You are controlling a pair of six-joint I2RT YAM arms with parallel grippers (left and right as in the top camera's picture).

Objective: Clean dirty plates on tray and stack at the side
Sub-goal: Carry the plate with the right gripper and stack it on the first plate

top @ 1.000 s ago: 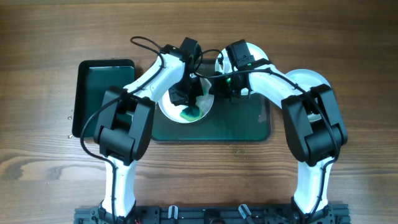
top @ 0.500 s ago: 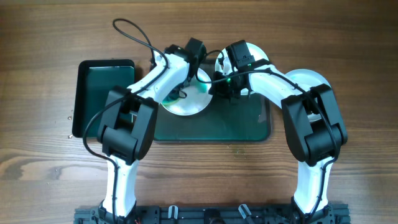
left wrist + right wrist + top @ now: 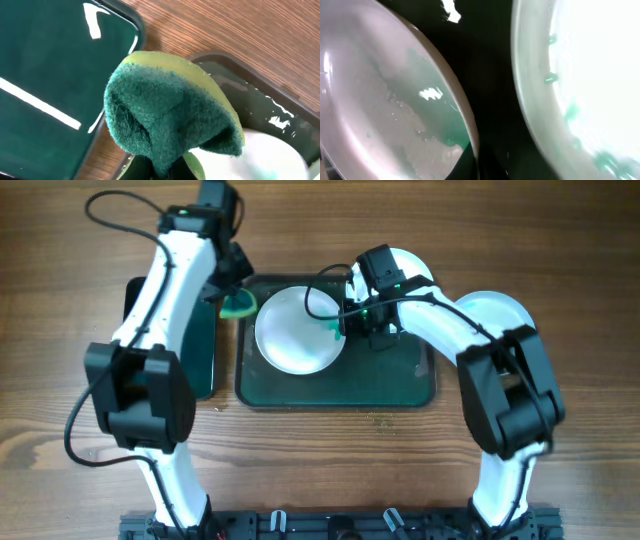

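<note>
Glistening round white plate (image 3: pixel 293 330) beside fuzzy green-yellow sponge (image 3: pixel 170 115)

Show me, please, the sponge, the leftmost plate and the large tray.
sponge (image 3: pixel 165 115): left wrist view, green scouring face.
leftmost plate (image 3: pixel 295 330): overhead view, its centre.
large tray (image 3: pixel 392 382): overhead view, bare floor.
</note>
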